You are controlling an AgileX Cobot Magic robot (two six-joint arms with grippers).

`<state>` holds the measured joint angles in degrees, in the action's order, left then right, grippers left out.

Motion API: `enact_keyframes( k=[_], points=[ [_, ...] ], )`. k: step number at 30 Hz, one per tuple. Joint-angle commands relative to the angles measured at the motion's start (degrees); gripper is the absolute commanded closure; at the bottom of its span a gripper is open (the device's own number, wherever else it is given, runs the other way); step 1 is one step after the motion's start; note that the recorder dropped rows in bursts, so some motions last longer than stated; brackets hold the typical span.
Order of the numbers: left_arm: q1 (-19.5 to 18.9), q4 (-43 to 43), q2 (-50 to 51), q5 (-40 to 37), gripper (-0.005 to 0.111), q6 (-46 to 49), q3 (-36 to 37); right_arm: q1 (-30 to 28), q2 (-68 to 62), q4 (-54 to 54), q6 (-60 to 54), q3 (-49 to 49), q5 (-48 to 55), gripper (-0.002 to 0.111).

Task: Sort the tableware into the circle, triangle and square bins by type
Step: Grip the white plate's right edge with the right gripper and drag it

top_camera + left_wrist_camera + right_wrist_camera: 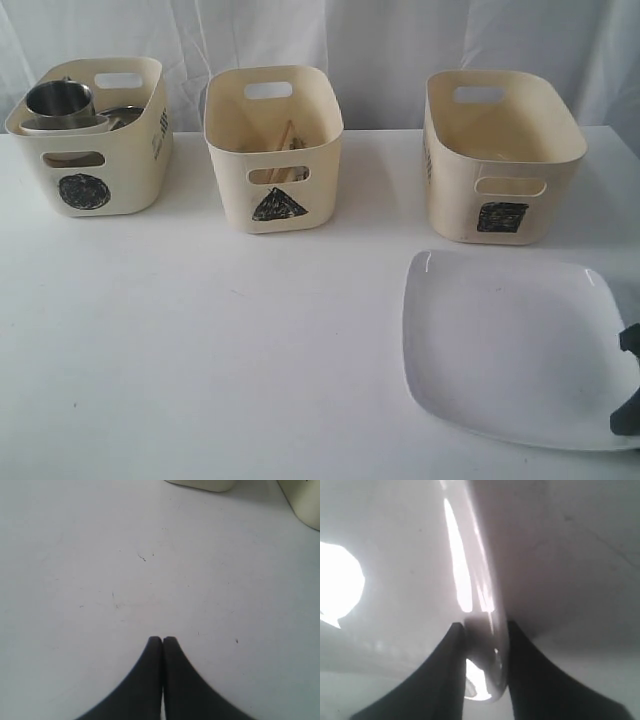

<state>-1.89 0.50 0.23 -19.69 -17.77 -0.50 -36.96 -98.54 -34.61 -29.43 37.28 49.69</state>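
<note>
Right jaws closed, gripping plate (500, 340) edge

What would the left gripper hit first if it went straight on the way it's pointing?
Most likely the bare white table, which fills the view beyond the shut left gripper. If its path runs level instead, a cream tub at the far edge lies roughly in line. Depth is unclear.
</note>
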Motion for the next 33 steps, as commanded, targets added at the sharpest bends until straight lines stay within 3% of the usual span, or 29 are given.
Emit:
enact_keyframes(
  k=[1, 3, 27, 33],
  points=[
    [0.56, 0.03, -0.23, -2.62, 0.107, -0.01, 0.46, -0.17, -1.0, 1.97, -5.54, -0.74, -6.76, 0.102],
    [0.56, 0.03, -0.23, -2.62, 0.107, -0.01, 0.46, -0.17, -1.0, 1.97, -8.56, -0.74, -6.27, 0.108],
    [0.56, 0.03, -0.23, -2.62, 0.107, -0.01, 0.46, -0.17, -1.0, -4.26, -16.51, -0.74, -12.03, 0.108],
    [0.56, 0.03, -0.23, -2.62, 0.107, -0.01, 0.46, -0.17, -0.6, -16.11, -29.57, -0.74, 2.86, 0.108]
  ],
)
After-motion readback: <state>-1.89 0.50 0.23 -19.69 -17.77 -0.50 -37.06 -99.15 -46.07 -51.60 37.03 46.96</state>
